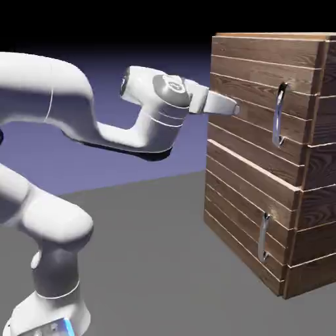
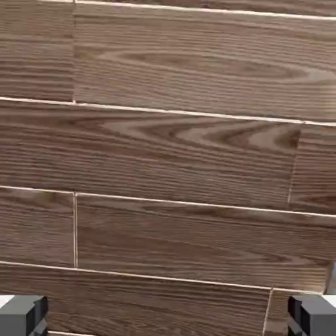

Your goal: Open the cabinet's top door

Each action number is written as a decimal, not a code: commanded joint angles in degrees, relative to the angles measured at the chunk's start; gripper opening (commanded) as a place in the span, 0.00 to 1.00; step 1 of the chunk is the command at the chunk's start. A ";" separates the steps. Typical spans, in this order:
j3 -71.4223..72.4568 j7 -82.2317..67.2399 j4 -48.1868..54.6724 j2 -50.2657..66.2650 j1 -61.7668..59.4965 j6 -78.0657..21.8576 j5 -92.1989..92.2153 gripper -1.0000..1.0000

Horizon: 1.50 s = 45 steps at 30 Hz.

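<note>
The cabinet [image 1: 316, 197] of dark brown planks stands at the exterior view's right. Its top door [image 1: 246, 134] is shut and carries a long vertical silver bar handle [image 1: 281, 115]. My gripper [image 1: 234, 109] points at the door's face, close to the wood and well to the left of the handle. In the hand view the top door's planks [image 2: 177, 151] fill the picture. My gripper [image 2: 168, 320] is open, its grey fingertips [image 2: 23, 315] far apart at the bottom corners with only wood showing between them.
Below the top door sits a shorter plank door [image 1: 239, 216] with a smaller silver handle [image 1: 264, 236]. The grey table [image 1: 151, 262] runs from the robot's base to the cabinet's foot.
</note>
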 commanded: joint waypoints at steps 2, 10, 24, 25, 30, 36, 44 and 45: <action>-1.84 3.76 0.97 -0.59 1.68 -0.19 -4.99 0.50; -9.22 18.79 4.84 -2.94 8.41 -0.95 -24.92 0.50; -21.39 43.60 11.23 -6.83 19.50 -2.20 -57.82 0.50; -21.39 43.60 11.23 -6.83 19.50 -2.20 -57.82 0.50; -28.27 44.37 18.64 -3.35 29.89 -3.40 -59.17 0.50; -23.76 43.93 14.05 -2.97 24.02 -6.41 -56.24 0.00; -9.18 40.16 0.86 -5.36 7.41 -14.85 -45.08 0.00; -7.11 39.42 -0.91 -6.06 5.36 -16.08 -43.24 0.00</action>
